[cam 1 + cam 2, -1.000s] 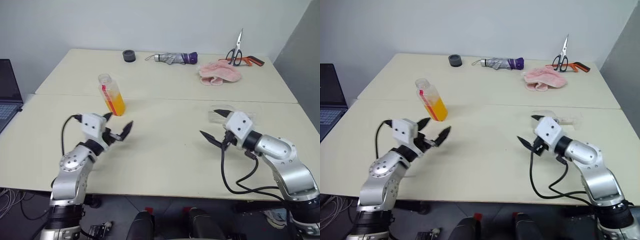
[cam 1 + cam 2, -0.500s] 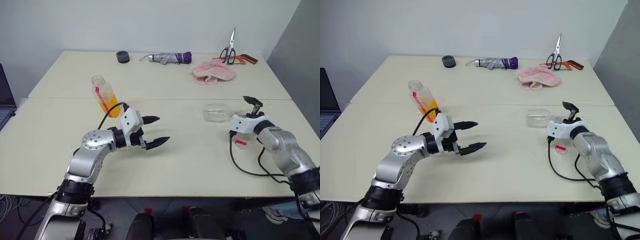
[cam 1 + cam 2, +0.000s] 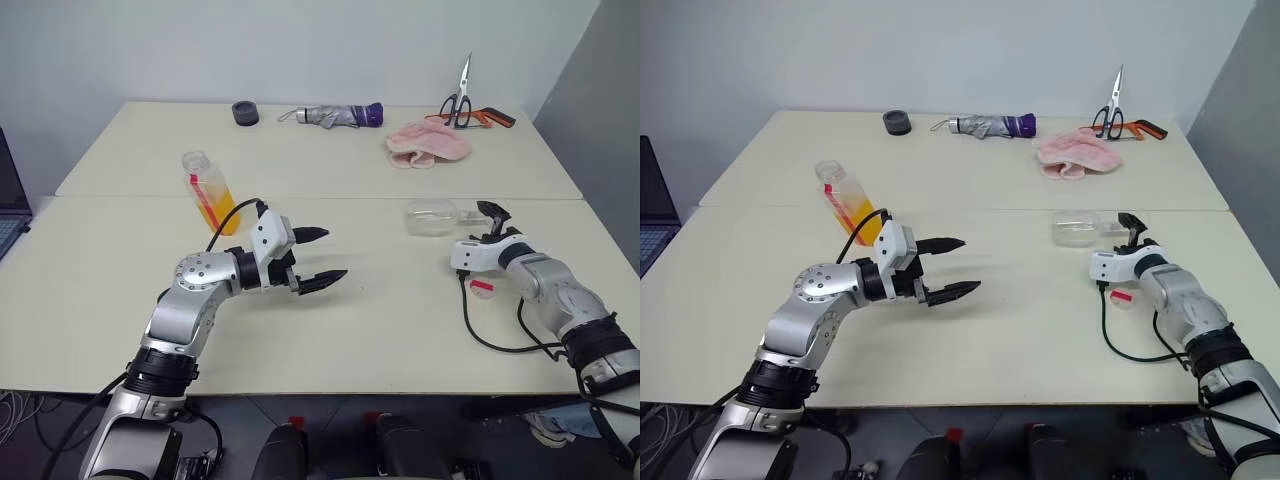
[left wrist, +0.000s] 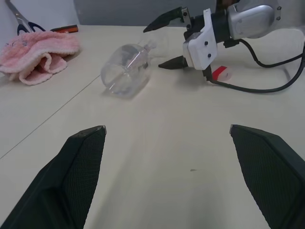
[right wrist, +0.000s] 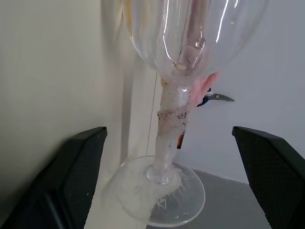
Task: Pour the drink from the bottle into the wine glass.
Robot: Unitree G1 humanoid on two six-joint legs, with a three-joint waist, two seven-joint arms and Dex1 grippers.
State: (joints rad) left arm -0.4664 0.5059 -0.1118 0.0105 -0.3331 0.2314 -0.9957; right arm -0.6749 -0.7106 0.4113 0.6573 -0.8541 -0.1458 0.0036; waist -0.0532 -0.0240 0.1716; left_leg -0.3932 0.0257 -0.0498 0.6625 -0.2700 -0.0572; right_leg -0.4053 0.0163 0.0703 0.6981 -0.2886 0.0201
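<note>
So the wine glass (image 3: 432,216) is lying on its side on the right half of the table (image 3: 380,330), foot end toward the right gripper (image 4: 170,44). That gripper's fingers are spread wide either side of the stem, one above and one below, not pinching it. The left gripper (image 3: 318,258) hangs over the middle of the table, jaws wide, nothing in them. The bottle (image 3: 208,190) with the orange drink (image 3: 220,210) stands upright behind the left arm, well apart from the glass.
</note>
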